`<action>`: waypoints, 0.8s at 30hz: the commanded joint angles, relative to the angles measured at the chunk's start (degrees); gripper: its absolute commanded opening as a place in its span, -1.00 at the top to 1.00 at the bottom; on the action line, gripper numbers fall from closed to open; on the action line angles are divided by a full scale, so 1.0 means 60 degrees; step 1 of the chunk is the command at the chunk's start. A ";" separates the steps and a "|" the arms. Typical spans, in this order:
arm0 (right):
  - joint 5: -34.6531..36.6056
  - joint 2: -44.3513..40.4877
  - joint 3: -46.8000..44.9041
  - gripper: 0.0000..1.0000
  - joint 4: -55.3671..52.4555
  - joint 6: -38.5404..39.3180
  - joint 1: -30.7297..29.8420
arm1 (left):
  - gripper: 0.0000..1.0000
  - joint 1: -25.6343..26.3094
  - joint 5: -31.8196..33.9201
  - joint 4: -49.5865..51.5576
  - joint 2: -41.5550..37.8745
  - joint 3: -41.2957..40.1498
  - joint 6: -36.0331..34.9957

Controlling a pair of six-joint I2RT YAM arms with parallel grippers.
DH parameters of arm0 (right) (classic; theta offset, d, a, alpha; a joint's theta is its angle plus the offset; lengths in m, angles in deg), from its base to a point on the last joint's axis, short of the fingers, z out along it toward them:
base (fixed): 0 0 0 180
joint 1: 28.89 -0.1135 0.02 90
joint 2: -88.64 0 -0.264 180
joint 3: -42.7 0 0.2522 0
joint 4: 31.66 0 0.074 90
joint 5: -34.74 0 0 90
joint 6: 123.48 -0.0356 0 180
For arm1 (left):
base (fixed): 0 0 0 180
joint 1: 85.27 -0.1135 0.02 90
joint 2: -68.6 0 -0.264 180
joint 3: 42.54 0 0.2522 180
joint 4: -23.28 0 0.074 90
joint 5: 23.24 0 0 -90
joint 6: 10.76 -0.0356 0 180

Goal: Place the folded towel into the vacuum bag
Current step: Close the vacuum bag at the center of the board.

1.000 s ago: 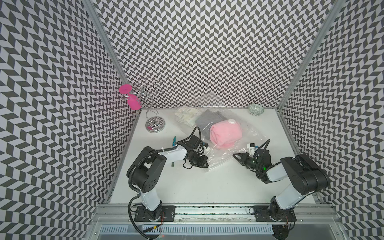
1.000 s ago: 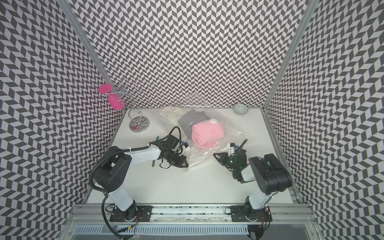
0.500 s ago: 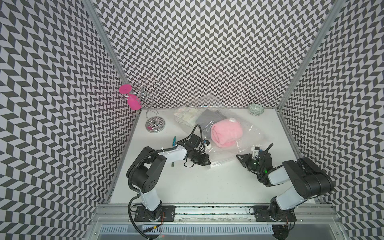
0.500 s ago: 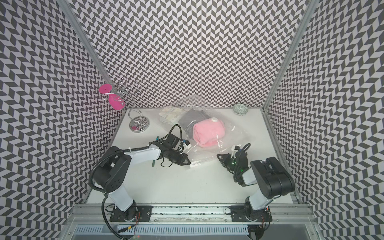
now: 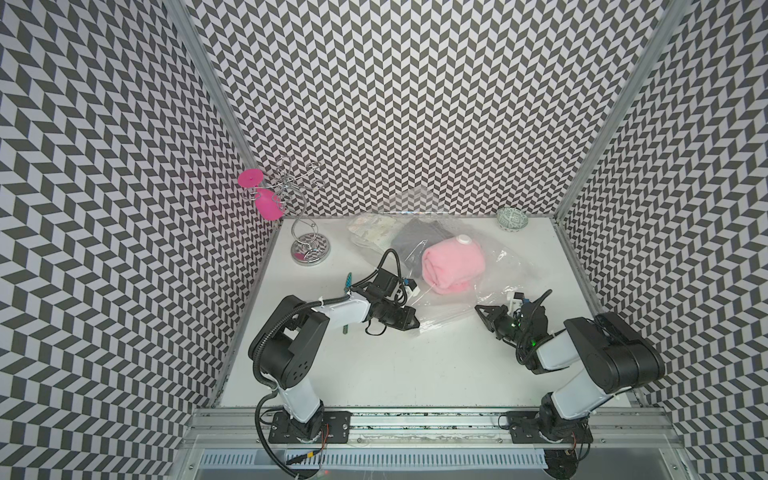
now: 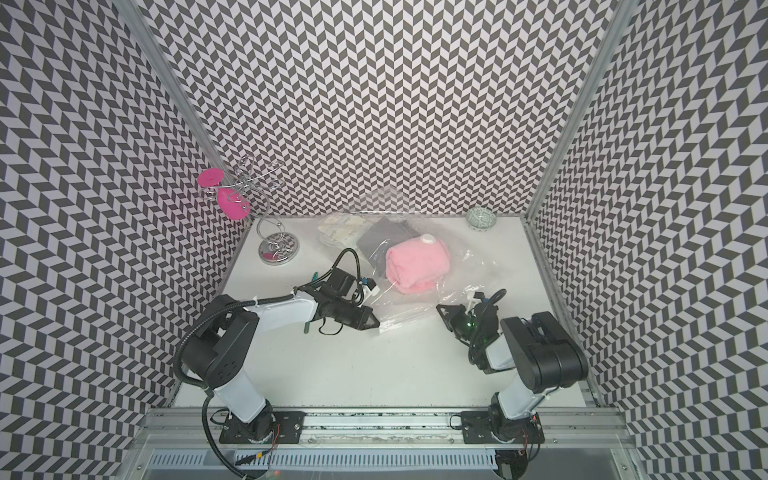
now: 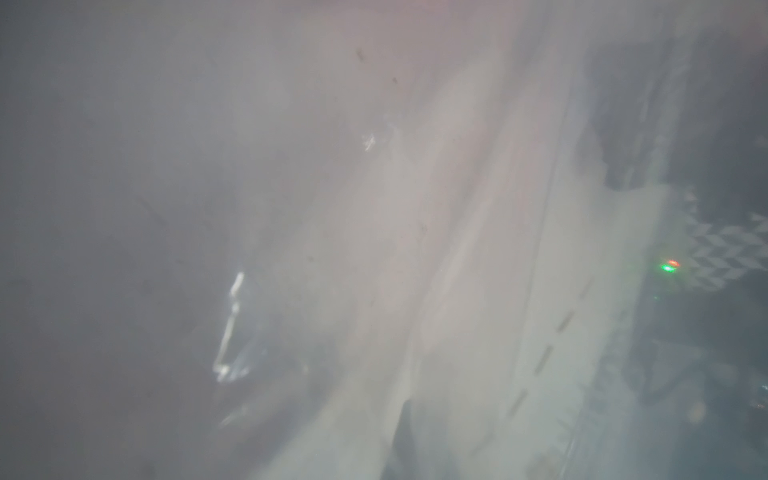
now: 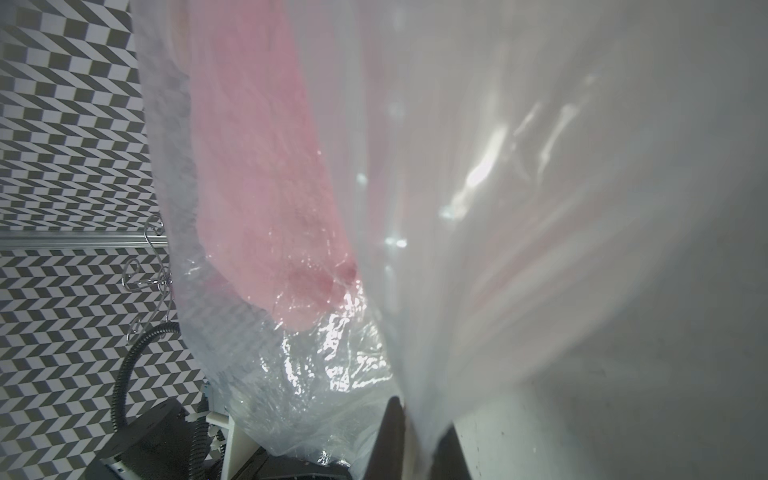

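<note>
The vacuum bag (image 5: 505,266) is a clear, crinkly sheet lying across the back middle of the table in both top views, with a white valve cap (image 5: 463,239) on top. The folded towel (image 5: 453,266) is pink and lies inside the bag (image 6: 469,270). My left gripper (image 5: 415,326) is shut on the bag's near left corner. My right gripper (image 5: 478,309) is shut on its near right edge. In the right wrist view, plastic runs between the dark fingers (image 8: 392,436), and the towel (image 8: 257,166) shows through the film. Plastic fogs the left wrist view, hiding the jaws.
A wire stand (image 5: 305,232) holding pink glasses stands at the back left. A small patterned bowl (image 5: 512,219) sits at the back right. Grey cloth (image 5: 415,237) and pale patterned cloth (image 5: 370,230) lie by the bag's far end. A teal tool (image 5: 348,282) lies beside the left arm.
The right arm has shifted slightly, drawing the bag's near edge with it. The towel has barely moved. Both grippers have stayed shut on the plastic.
</note>
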 commanded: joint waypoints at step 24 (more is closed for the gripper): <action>0.2999 -0.0147 0.0298 1.00 0.0465 0.0010 0.2603 | 1.00 -0.1139 0.1121 0.1779 -0.0442 -0.0729 0.0200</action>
